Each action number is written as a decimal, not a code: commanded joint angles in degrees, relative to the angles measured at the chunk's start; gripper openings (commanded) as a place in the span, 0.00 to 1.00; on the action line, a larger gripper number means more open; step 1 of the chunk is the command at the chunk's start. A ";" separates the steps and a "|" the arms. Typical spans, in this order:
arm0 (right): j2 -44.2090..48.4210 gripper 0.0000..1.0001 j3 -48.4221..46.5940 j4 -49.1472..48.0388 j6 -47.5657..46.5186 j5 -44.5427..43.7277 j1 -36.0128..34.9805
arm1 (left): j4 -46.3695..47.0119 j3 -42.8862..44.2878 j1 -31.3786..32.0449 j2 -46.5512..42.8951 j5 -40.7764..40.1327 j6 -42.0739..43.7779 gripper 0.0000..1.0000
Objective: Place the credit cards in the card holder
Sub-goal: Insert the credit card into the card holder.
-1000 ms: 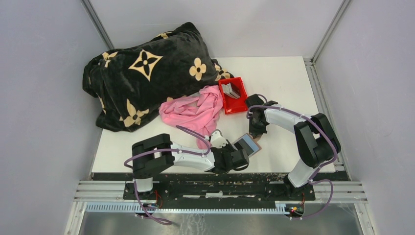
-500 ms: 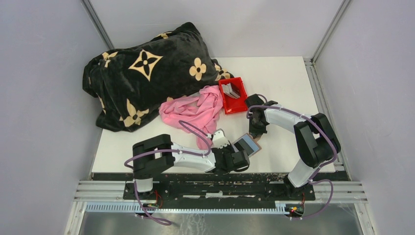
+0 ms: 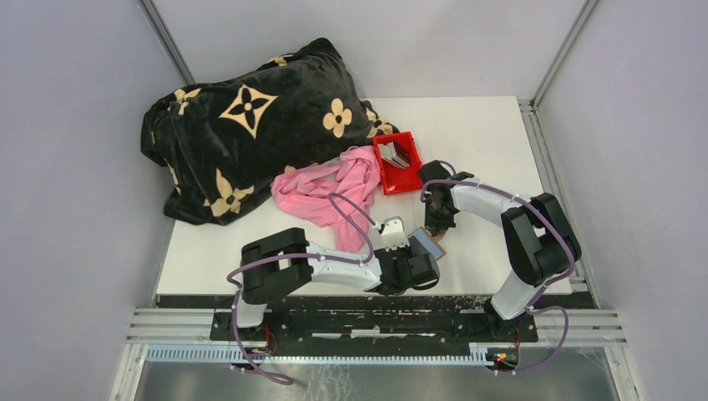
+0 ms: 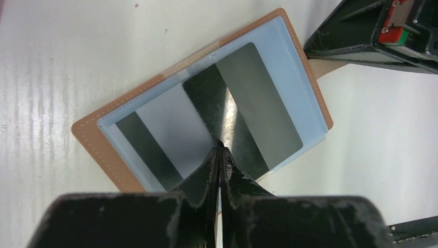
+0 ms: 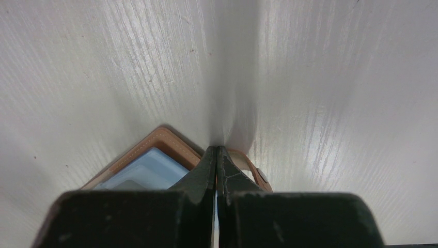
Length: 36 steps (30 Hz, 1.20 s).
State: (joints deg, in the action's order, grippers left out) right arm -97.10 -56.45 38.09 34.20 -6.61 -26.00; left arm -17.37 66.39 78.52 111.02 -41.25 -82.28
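The brown card holder (image 4: 98, 139) lies open on the table, its pale blue sleeves (image 4: 297, 62) facing up. Two grey credit cards with dark stripes show on the sleeves, one on the right half (image 4: 263, 103) and one on the left half (image 4: 173, 124). My left gripper (image 4: 219, 145) is shut, its tips resting on the right card with nothing visibly between them. My right gripper (image 5: 216, 150) is also shut, tips down at the holder's far corner (image 5: 160, 139) beside the snap tab (image 5: 255, 173). From above, the holder (image 3: 429, 243) sits between both grippers. More cards (image 3: 397, 154) stand in a red bin (image 3: 407, 185).
A pink cloth (image 3: 334, 190) lies just left of the red bin, close behind my left wrist. A black blanket with tan flower marks (image 3: 250, 125) fills the back left. Bare white tabletop (image 3: 493, 134) lies to the right of the bin.
My left gripper has closed and slid right and forward over the open card holder, covering more of it. The right arm has stayed put.
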 commanded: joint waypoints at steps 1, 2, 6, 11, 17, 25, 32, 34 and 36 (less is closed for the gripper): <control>-5.34 0.01 3.96 -4.60 2.09 7.53 -1.21 | -2.59 1.00 0.10 3.08 2.87 5.21 0.07; -5.34 0.01 3.97 -4.67 2.10 7.62 -1.19 | -2.52 1.08 0.06 3.14 2.71 5.35 0.08; -5.50 0.01 4.13 -4.77 2.17 7.82 -1.25 | -2.41 1.77 -0.50 3.53 2.02 6.32 0.08; -5.53 0.01 4.60 -4.91 2.19 7.93 -1.25 | -2.32 2.72 -1.47 3.61 0.90 7.19 0.10; -5.70 0.01 4.47 -4.71 2.01 7.84 -1.23 | -2.28 3.90 -2.55 3.64 -0.41 8.52 0.11; -6.61 0.01 3.92 -4.78 1.90 8.03 -1.90 | -2.43 3.72 -2.76 2.07 -2.96 8.63 0.12; -6.90 0.01 4.18 -5.03 2.01 7.95 -2.50 | 0.78 3.65 -2.82 2.09 -2.39 10.29 0.13; -6.85 0.01 4.25 -5.04 2.08 8.06 -2.57 | 1.52 3.74 -2.83 1.97 -2.42 10.70 0.13; -6.70 0.01 4.39 -5.04 2.25 8.17 -2.94 | 1.84 3.83 -2.85 1.84 -2.58 10.85 0.13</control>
State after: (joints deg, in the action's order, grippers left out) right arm -97.93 -56.45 38.22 33.76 -6.59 -26.15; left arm -16.88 69.38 75.92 113.06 -41.50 -74.61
